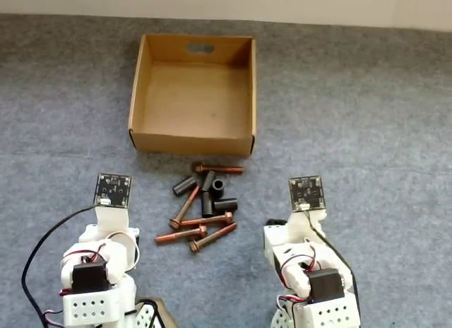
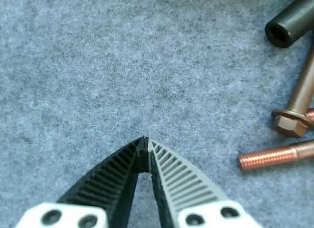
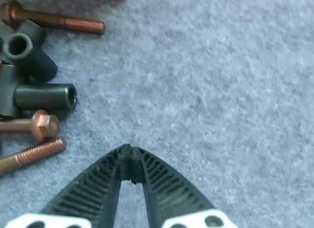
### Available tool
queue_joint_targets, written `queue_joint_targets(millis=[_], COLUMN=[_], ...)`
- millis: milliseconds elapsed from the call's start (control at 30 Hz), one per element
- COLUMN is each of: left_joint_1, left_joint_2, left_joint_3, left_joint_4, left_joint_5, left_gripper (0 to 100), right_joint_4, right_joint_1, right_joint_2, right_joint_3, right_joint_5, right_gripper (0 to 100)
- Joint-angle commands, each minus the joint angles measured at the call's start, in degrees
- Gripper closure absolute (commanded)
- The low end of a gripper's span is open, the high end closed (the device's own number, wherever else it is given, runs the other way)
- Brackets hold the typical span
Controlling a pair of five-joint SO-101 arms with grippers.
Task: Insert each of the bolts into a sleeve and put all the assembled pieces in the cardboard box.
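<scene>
Bolts (image 1: 207,220) and sleeves (image 1: 217,183) lie heaped mid-frame on the grey desk (image 1: 367,116), just below the cardboard box (image 1: 191,143). The left fingers (image 2: 176,174) and right fingers (image 3: 98,184) are clenched on nothing.

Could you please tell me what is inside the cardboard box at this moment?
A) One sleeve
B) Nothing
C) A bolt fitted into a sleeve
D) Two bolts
B: the cardboard box shows only its bare floor, while the bolts and sleeves lie loose outside it.
</scene>
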Motion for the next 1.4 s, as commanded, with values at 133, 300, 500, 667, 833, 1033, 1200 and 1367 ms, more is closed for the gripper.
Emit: queue_joint_targets(millis=[133, 300, 500, 667, 833, 1033, 1200, 1367], left_joint_1=[-0.48, -0.48, -0.48, -0.48, -0.48, -0.48, -0.48, -0.48], left_joint_2=[-0.40, -0.40, -0.40, -0.40, -0.40, -0.40, -0.40, -0.40], left_joint_3=[0.84, 0.84, 0.84, 0.84, 0.84, 0.84, 0.84, 0.84], left_joint_4=[0.26, 0.26, 0.26, 0.26, 0.26, 0.26, 0.26, 0.26], left_joint_5=[-0.35, -0.35, -0.35, -0.35, -0.35, -0.35, -0.35, -0.35], left_gripper=[99, 99, 99, 99, 99, 99, 99, 99], right_joint_4=[-9.54, -7.25, -0.84, -3.03, -6.46, -16.57, -19.65, -19.65], right_joint_1=[-1.98, -1.98, -1.89, -1.98, -7.60, -17.01, -20.35, -20.44], right_joint_2=[-0.40, 0.22, 7.25, 21.49, 37.49, 53.41, 61.93, 67.56], right_joint_3=[-0.75, -14.64, -21.85, -27.56, -33.19, -34.07, -37.85, -41.54], right_joint_5=[12.57, 13.10, 13.01, 12.84, 12.75, 5.36, 4.84, 4.84], right_gripper=[98.9, 97.3, 89.4, 89.4, 89.1, 89.0, 88.9, 88.8])
